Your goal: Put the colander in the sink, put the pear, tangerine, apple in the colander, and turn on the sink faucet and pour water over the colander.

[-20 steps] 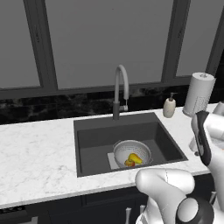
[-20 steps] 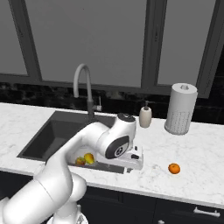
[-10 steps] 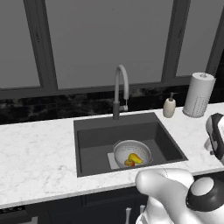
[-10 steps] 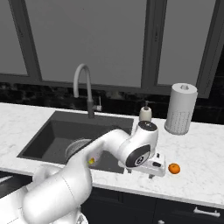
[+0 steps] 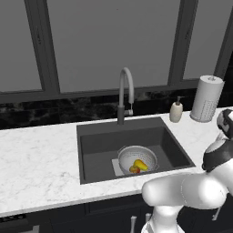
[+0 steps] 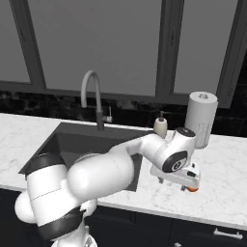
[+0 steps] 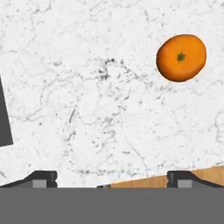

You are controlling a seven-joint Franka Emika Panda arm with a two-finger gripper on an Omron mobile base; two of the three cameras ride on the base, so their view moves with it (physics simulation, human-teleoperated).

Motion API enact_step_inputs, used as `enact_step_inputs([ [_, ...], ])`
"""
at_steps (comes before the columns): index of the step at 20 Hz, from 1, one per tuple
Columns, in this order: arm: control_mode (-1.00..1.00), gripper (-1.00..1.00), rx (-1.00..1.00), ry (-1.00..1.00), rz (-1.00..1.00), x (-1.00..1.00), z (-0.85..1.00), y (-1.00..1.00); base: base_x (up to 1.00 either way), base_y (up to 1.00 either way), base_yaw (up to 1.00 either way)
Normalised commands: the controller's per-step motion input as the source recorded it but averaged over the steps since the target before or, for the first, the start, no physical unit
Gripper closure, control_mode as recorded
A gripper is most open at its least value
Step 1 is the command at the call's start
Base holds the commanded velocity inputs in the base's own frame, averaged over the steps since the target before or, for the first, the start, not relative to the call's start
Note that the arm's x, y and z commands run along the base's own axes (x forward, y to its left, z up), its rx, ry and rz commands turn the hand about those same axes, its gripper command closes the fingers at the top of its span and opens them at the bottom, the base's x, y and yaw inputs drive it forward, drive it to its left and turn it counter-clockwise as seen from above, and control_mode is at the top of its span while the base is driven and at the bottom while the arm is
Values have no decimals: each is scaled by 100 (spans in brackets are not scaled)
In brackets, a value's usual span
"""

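- Two fruits lie inside the colander (image 5: 137, 159), the yellow pear (image 5: 140, 164) and the red apple (image 5: 134, 169) touching it; the colander sits on the floor of the sink (image 5: 91, 150), well to the left of the pincer as the right base view shows the scene
- The pincer (image 6: 185, 179) hangs low over the white marble bench (image 6: 226, 193), past the right rim of the sink, pointing down at the stone
- Its jaws stand wide apart with nothing between them; in the hand view the two dark tips (image 7: 41, 178) sit at the far corners of the bottom edge, with bare marble in the gap
- The tangerine (image 7: 181, 57) rests on the bench, untouched, ahead of the pincer and off toward its right tip in the hand view; in the right base view a sliver of orange shows just under the hand
- The sink faucet (image 5: 124, 95) rises behind the basin, its spout arched over the sink, far to the left of the pincer; no water is visible
- A soap dispenser (image 6: 160, 126) and a paper towel roll (image 6: 200, 119) stand at the back of the bench, behind the pincer, the roll nearer to it
- A dark edge of the sink cuts into the left side of the hand view, and a strip of wood colour shows near the right tip
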Motion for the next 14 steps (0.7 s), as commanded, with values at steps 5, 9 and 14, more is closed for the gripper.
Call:
enact_step_inputs([
  [5,-100,-100,5,0,0,65,-11,-47,0,0,0],
  [9,-100,-100,5,0,0,33,-29,-52,0,0,0],
  [14,-100,-100,0,0,0,22,-42,-38,0,0,0],
])
